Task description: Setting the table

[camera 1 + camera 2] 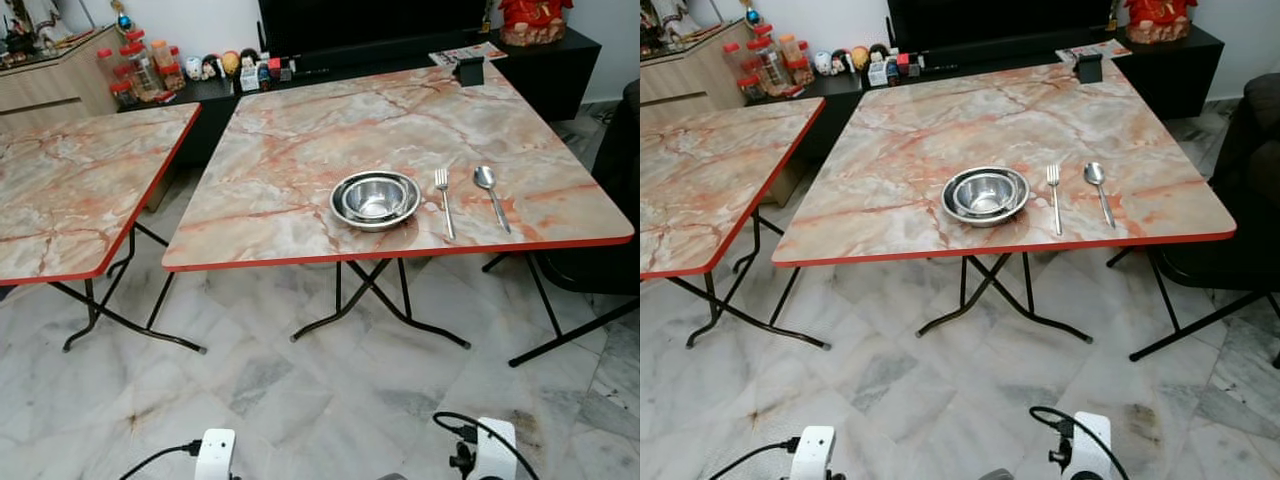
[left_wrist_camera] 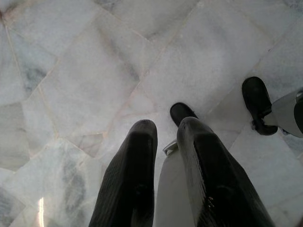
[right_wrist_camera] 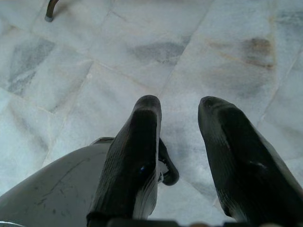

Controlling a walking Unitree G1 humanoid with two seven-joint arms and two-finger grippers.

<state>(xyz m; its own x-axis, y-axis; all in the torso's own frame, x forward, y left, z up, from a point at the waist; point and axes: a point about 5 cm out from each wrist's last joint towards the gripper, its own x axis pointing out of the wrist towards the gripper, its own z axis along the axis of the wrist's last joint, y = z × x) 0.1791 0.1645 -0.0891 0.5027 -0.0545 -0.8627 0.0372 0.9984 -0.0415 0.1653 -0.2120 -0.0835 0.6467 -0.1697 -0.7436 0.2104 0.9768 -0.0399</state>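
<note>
On the marble-patterned folding desk with the red edge (image 1: 300,150), a round stainless-steel bowl nested inside a second one (image 1: 375,199) sits near the front edge, with a silver metal fork (image 1: 443,201) just beside it on its right and a silver metal spoon (image 1: 490,195) lying parallel a little further right. Both arms hang idle over the pale marble floor (image 1: 300,390): the left gripper (image 2: 165,137) has its two long black fingers (image 2: 132,175) slightly parted and empty, and the right gripper (image 3: 179,118) has its fingers (image 3: 135,156) spread wider, also holding nothing. A second, similar desk (image 1: 70,190) stands to the left.
</note>
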